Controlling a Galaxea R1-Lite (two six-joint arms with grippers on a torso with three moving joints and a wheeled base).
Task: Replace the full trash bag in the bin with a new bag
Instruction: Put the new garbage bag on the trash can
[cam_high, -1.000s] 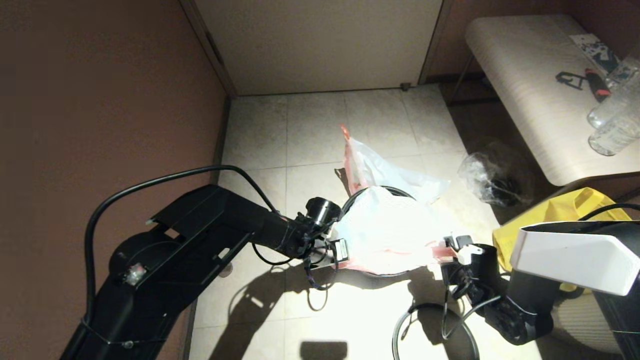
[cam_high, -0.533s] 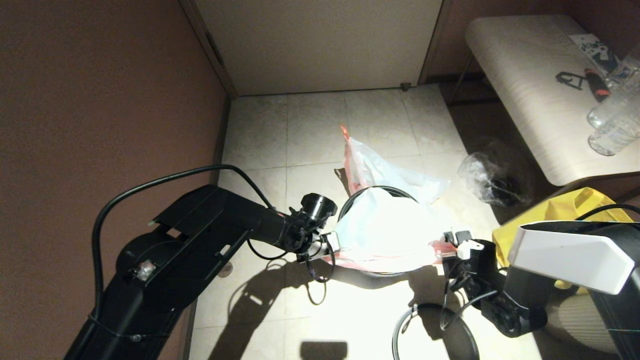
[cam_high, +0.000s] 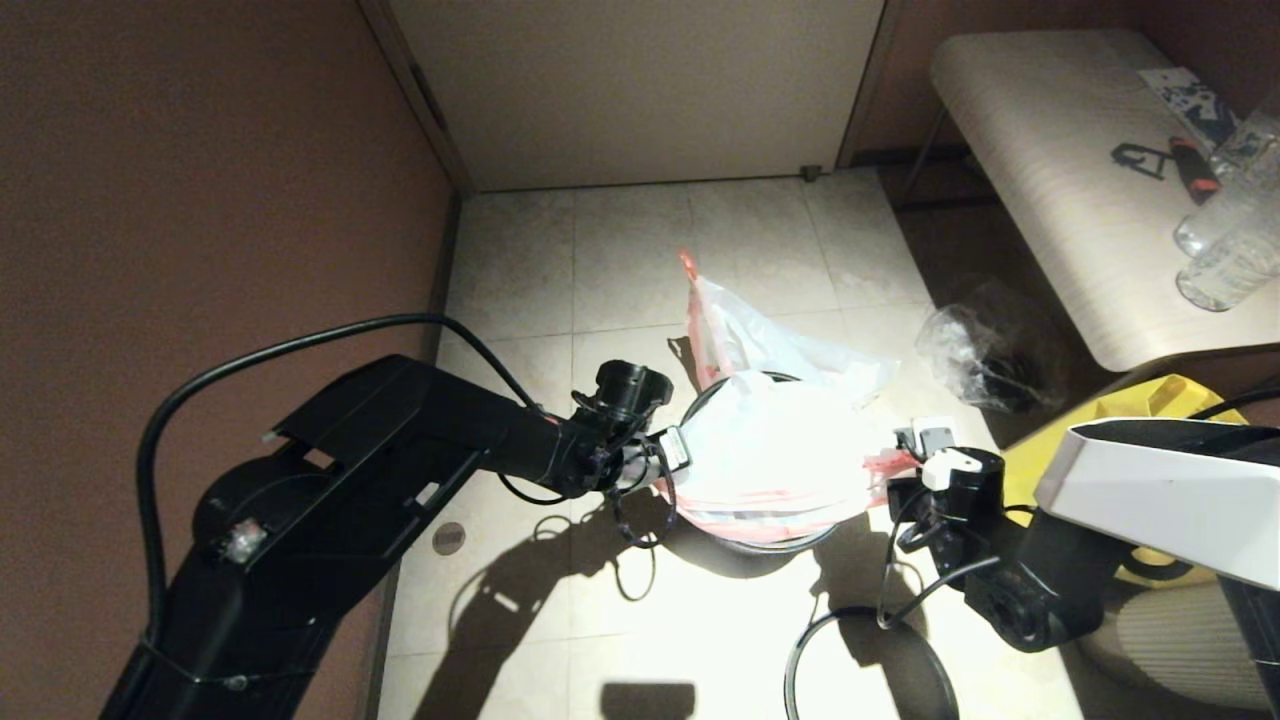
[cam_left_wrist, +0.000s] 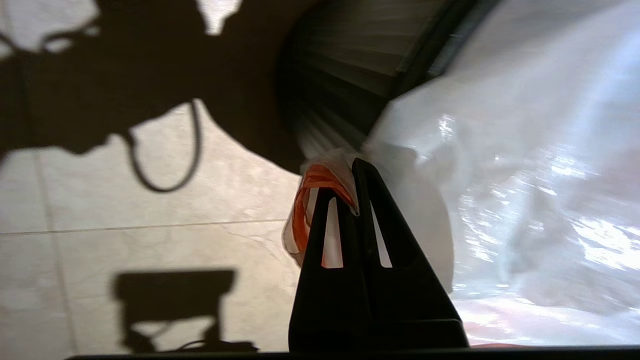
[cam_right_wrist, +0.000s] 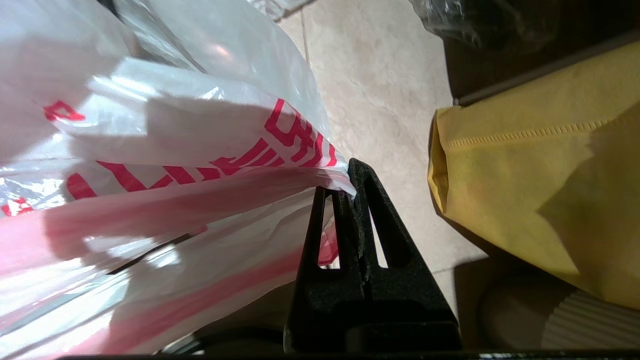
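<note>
**Desk:** Grippers first: what are they doing?

**Photographer:** Both are pressed together on plastic. Left gripper (cam_left_wrist: 350, 172) pinches an orange-and-white bunched edge of the new bag (cam_high: 775, 455) just outside the black ribbed wall of the bin (cam_left_wrist: 345, 65). Right gripper (cam_right_wrist: 350, 172) is clamped on the opposite edge of that same bag, right where the large red characters end. No gap shows between either pair of fingers.

**Desk:** Run me through the scene, biggest item down.

**Photographer:** Tiled floor (cam_high: 620, 270) in a corner, brown wall on the robot's left, a pale bench (cam_high: 1050, 190) at far right. Next, the yellow tote bag (cam_high: 1130, 410) beside the right arm. Then the milky white bag, stretched between the two grippers and draped over the bin's mouth, hiding most of it; only dark arcs of rim (cam_high: 770, 377) show at the far and near sides. Behind the bin, touching it, lies the full trash bag (cam_high: 770, 345), see-through, with an orange-pink handle standing up. Further right, near the bench, a clear bag with dark contents (cam_high: 985, 360). Smallest, a round floor drain (cam_high: 449, 537) under the left arm.
</note>
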